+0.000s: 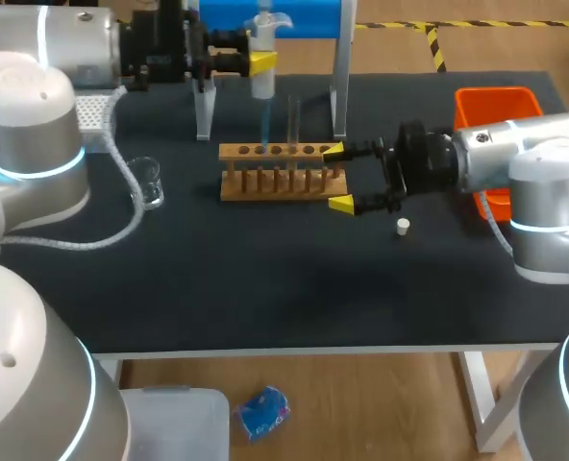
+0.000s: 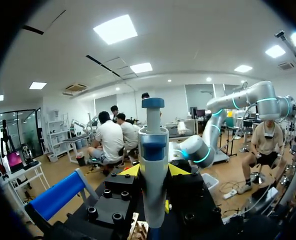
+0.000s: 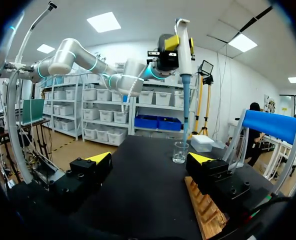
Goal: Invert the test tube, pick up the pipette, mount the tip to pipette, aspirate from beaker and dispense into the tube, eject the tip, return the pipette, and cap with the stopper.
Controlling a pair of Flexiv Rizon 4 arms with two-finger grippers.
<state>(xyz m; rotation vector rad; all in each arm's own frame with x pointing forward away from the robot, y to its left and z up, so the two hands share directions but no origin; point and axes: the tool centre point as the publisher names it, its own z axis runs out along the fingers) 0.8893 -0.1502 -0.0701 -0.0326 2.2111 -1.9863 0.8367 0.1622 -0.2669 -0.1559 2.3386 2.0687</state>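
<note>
My left gripper (image 1: pixel 251 63) is shut on the white pipette (image 1: pixel 262 60), which hangs upright over the wooden rack (image 1: pixel 283 173). Its blue tip (image 1: pixel 265 123) points down at the rack's holes. Beside the tip, a clear test tube (image 1: pixel 294 120) stands in the rack. In the left wrist view the pipette (image 2: pixel 153 165) sits between the yellow fingertips (image 2: pixel 177 170). My right gripper (image 1: pixel 339 178) is open at the rack's right end, one finger on each side. Ahead of it, the right wrist view shows the pipette (image 3: pixel 184 50), the beaker (image 3: pixel 180 152) and the rack (image 3: pixel 204 210). The beaker (image 1: pixel 148 181) stands left of the rack. A white stopper (image 1: pixel 403 227) lies right of it.
The pipette stand (image 1: pixel 340 96), with a blue top and grey legs, rises behind the rack. A white tip box (image 1: pixel 94 113) sits at the back left. An orange bin (image 1: pixel 494 104) is at the back right, behind my right arm. The table's front half is bare black mat (image 1: pixel 265 288).
</note>
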